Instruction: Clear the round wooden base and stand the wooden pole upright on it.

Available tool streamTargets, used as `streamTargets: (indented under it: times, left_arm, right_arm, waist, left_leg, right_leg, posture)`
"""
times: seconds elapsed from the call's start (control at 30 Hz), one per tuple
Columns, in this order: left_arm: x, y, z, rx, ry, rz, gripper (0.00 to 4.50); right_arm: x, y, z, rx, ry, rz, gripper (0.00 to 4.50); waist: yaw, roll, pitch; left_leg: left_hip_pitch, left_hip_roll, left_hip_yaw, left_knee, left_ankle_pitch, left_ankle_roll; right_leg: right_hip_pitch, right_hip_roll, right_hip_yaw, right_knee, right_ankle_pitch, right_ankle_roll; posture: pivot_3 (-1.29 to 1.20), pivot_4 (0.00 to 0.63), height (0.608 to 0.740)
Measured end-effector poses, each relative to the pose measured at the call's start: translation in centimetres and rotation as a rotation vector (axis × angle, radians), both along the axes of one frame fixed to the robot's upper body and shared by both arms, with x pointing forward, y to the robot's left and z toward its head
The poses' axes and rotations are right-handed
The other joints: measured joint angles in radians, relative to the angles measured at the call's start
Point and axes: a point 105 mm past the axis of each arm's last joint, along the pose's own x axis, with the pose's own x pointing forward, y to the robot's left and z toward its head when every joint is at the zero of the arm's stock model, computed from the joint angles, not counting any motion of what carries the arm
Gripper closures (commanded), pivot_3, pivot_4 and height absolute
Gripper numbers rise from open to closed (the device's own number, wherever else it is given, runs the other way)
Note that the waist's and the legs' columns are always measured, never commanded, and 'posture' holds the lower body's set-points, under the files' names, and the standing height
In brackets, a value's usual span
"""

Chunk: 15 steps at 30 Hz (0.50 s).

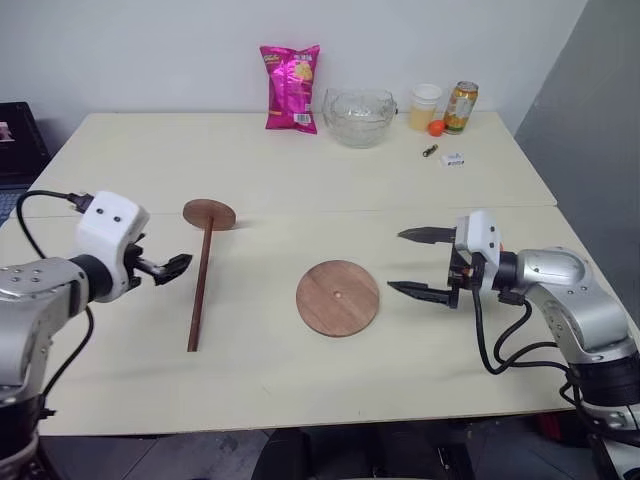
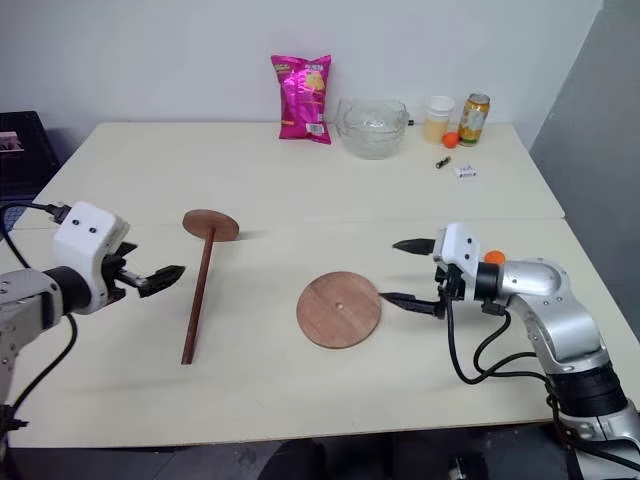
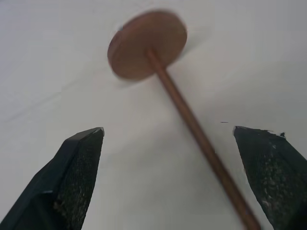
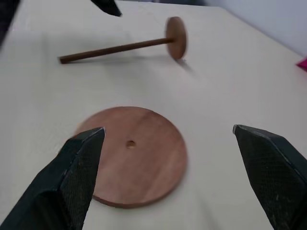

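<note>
— Your right gripper (image 1: pixel 420 262) stood with its two black fingers spread wide and nothing between them, just beside the right edge of the round wooden base (image 1: pixel 338 297). What did you make of the other one?

— Your left gripper (image 2: pixel 160 275) was spread wide and empty as well, near the wooden pole (image 1: pixel 200 285) on its left side and apart from it. From the head views you could see only one dark fingertip poking out past the white wrist housing; the left wrist view showed both fingers (image 3: pixel 76 177) well apart.

— And the pole itself?

— It lay flat on the table (image 1: pixel 250 170), its fixed disc at the far end, standing on edge. In the left wrist view its near end ran off the frame, so you could not see the tip there.

— The base?

— It was flat on the table, bare on top, its small centre hole showing, well to the right of the pole.

— Anything further out?

— Along the far edge stood a pink snack bag (image 1: pixel 291 88), a glass bowl (image 1: pixel 359 116), a cup (image 1: pixel 425 106), a can (image 1: pixel 461 107), and a few small items too tiny to make out.
</note>
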Motion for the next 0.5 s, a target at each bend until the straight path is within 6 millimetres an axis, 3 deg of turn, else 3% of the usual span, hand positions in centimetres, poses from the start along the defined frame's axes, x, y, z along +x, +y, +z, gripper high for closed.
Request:
streamTargets:
  times: [0.23, 0.5]
  left_arm:
    - [0.7, 1.2, -1.9, -0.126, 0.182, 0.048, 0.00]
    - [2.0, 2.2, -1.5, -0.279, 0.279, 0.110, 0.00]
  right_arm:
    - [-1.4, 1.6, -1.8, -0.040, 0.079, 0.134, 0.01]
    - [-3.4, 3.7, -1.7, -0.036, 0.100, 0.255, 0.01]
  waist:
    - [0.010, 0.000, 0.000]
    - [0.009, -0.001, 0.000]
  left_leg:
    - [-0.001, 0.000, 0.000, 0.000, 0.000, 0.000]
    - [-0.002, 0.000, 0.000, 0.001, 0.000, 0.000]
  right_leg:
    - [-0.001, 0.000, 0.000, 0.000, 0.000, 0.000]
    - [-0.002, 0.000, -0.001, 0.001, 0.000, 0.000]
  posture:
    - [0.00, 0.150, 0.740]
    - [0.00, 0.150, 0.740]
